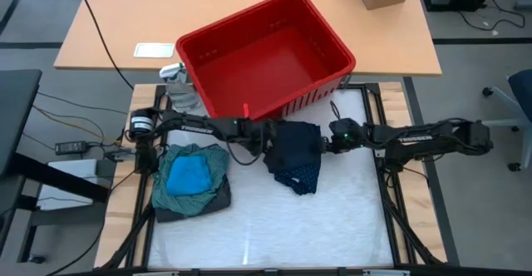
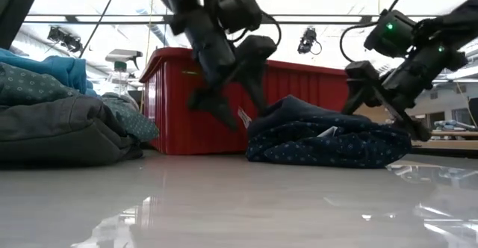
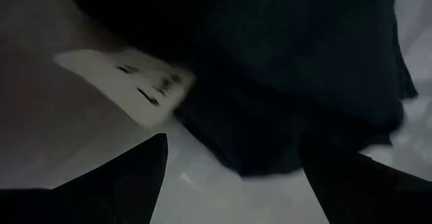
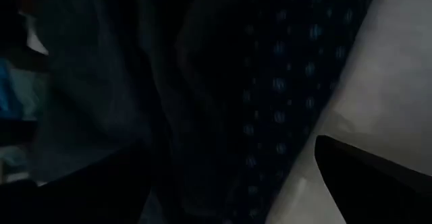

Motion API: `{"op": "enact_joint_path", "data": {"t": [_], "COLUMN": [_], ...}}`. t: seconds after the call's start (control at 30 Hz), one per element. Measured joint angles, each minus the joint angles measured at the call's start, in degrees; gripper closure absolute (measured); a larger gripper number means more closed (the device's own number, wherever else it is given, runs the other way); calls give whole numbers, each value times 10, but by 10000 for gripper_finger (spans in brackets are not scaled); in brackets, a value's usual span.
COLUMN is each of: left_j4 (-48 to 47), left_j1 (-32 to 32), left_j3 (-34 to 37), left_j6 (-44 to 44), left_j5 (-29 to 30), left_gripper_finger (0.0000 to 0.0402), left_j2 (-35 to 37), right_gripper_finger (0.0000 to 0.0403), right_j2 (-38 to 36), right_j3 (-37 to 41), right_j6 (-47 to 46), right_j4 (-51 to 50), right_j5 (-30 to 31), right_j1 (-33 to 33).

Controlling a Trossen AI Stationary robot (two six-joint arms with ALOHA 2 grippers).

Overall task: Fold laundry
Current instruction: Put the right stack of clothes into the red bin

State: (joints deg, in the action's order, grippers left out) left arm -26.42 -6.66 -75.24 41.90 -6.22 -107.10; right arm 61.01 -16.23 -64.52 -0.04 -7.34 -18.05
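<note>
Navy dotted piece (image 1: 296, 163): bunched on surface (image 1: 332, 226), just in front of red bin (image 1: 264, 53), between both hands; likely mid-fold.

Left hand (image 1: 268, 140): at piece's left edge, fingers spread, gripping nothing.

Right hand (image 1: 323, 144): at piece's right edge, fingers spread, gripping nothing; apparently placed to take opposite edges.

Stack left of piece: blue piece (image 1: 188, 174) on teal shirt (image 1: 213, 160), on grey piece (image 1: 193, 206); probably finished items.

White garment tag (image 3: 128, 84): marks visible, unreadable.
</note>
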Motion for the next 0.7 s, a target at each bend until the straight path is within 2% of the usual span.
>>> {"op": "enact_joint_path", "data": {"t": [0.2,0.47,0.53,0.6,0.7], "left_j4": [133,248,261,269,272], "left_j1": [-7,-4,1,7,15], "left_j3": [74,110,110,110,112], "left_j6": [50,78,58,52,45], "left_j5": [23,19,24,24,27], "left_gripper_finger": [65,70,83,109,172], "left_j2": [-7,-30,-40,-41,-43], "right_gripper_finger": [4,13,36,77,168], "right_j2": [64,201,235,265,288], "right_j3": [39,0,-20,-38,-60], "right_j6": [-17,-4,8,20,24], "right_j4": [150,280,293,294,296], "right_j5": [-17,-59,-65,-69,-88], "right_j1": [-16,-6,4,16,30]}}
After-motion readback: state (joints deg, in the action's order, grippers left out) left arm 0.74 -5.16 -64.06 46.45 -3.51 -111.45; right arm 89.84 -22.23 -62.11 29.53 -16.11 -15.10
